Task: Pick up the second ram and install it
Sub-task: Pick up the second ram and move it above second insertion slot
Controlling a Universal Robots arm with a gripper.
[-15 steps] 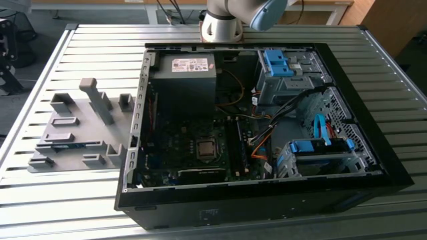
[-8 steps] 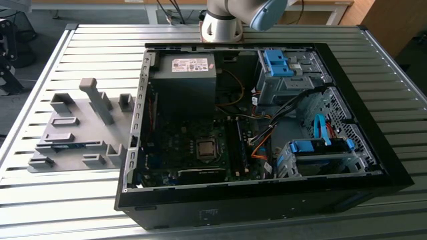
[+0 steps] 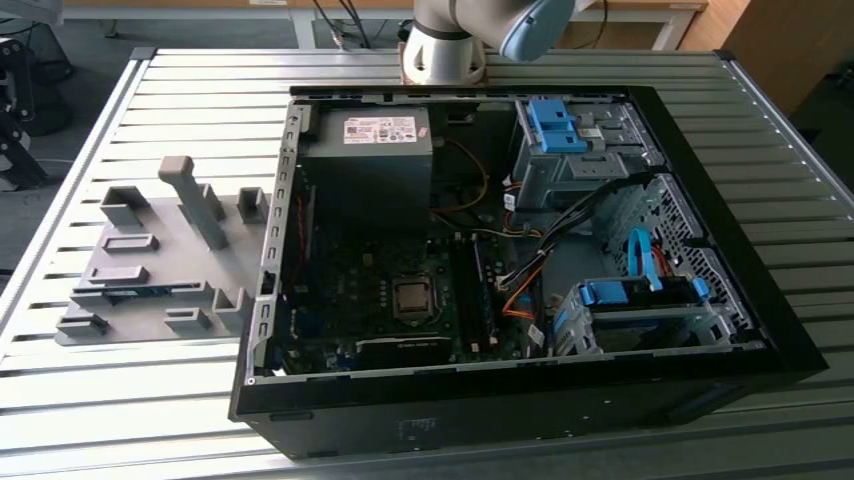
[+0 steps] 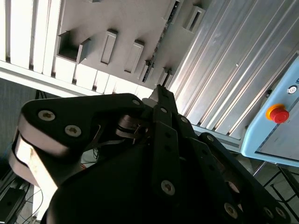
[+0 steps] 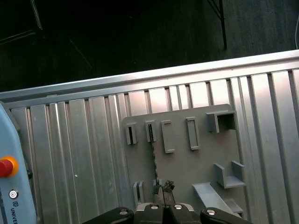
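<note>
The second ram (image 3: 134,291) is a slim blue stick lying in a slot of the grey holder plate (image 3: 147,225), on the exterior view's left of the open computer case (image 3: 507,250). Both wrist views show it edge-on as a thin dark strip (image 5: 152,158) (image 4: 162,39) between two holder blocks. My gripper (image 5: 162,187) (image 4: 161,91) hovers well above that plate with its fingertips pressed together and nothing between them, and it points roughly at one end of the stick.
The case holds a motherboard (image 3: 400,290), a power supply (image 3: 374,150) and blue drive-bay clips (image 3: 554,125). Several grey holder blocks (image 5: 224,175) stand on the plate. A pale blue box with a red stop button (image 4: 278,113) (image 5: 7,165) sits beside the slatted table (image 3: 160,400).
</note>
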